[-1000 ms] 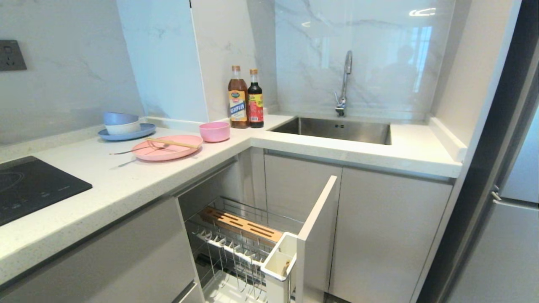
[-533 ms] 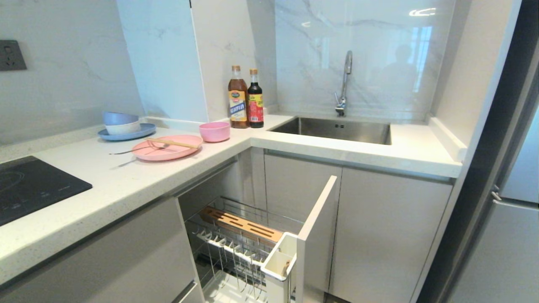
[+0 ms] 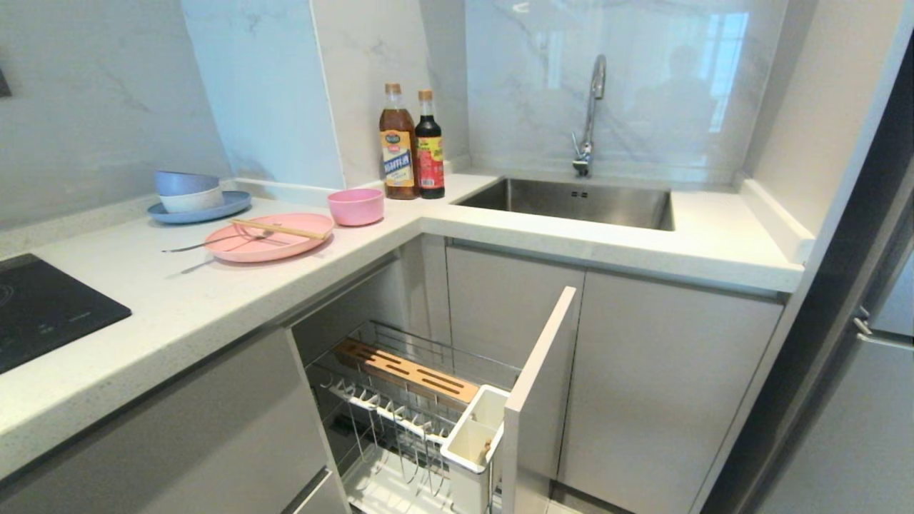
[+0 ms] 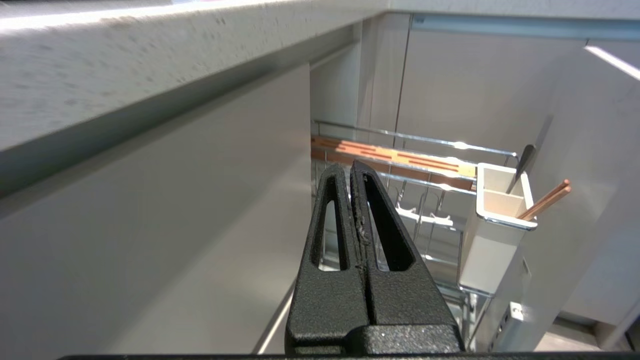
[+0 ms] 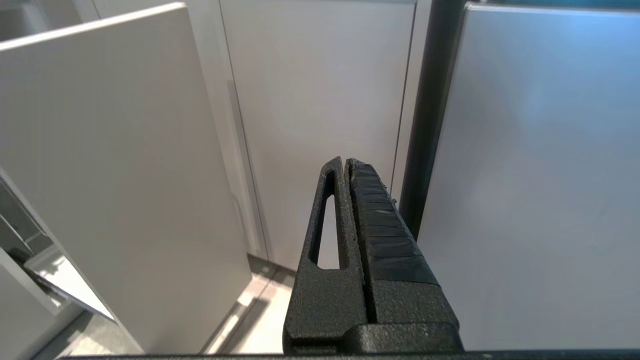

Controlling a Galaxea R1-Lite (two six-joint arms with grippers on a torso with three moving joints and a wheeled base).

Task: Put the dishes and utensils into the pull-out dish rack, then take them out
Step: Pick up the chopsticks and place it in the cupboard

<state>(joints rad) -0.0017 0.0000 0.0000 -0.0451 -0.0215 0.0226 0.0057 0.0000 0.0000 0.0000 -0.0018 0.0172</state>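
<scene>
Both of my arms hang low and parked, out of the head view: the left gripper (image 4: pixel 352 172) has its fingers pressed together on nothing, pointing at the rack (image 3: pixel 400 414) from below the bench (image 3: pixel 214 300) edge, and the right gripper (image 5: pixel 345 167) is likewise closed and empty, facing the cabinet doors. Nothing is loaded yet, I judge. The pink plate (image 3: pixel 268 241) lies flat on the bench with the chopsticks (image 3: pixel 277 229) across it and the fork (image 3: pixel 207 245) resting on its near-left rim, handle out over the bench; the pink bowl (image 3: pixel 355 206) stands just beside the plate, toward the two bottles (image 3: pixel 410 143). The rack is pulled out below, prongs bare, with the wooden board (image 3: pixel 407 371) at the back and the white caddy (image 3: pixel 475 439) at the front corner; the left wrist view shows a reddish pair of sticks already leaning in that caddy. To start well, I should raise an arm, spread its fingers, and lift the loose utensils off first, so the plate does not tip them.
</scene>
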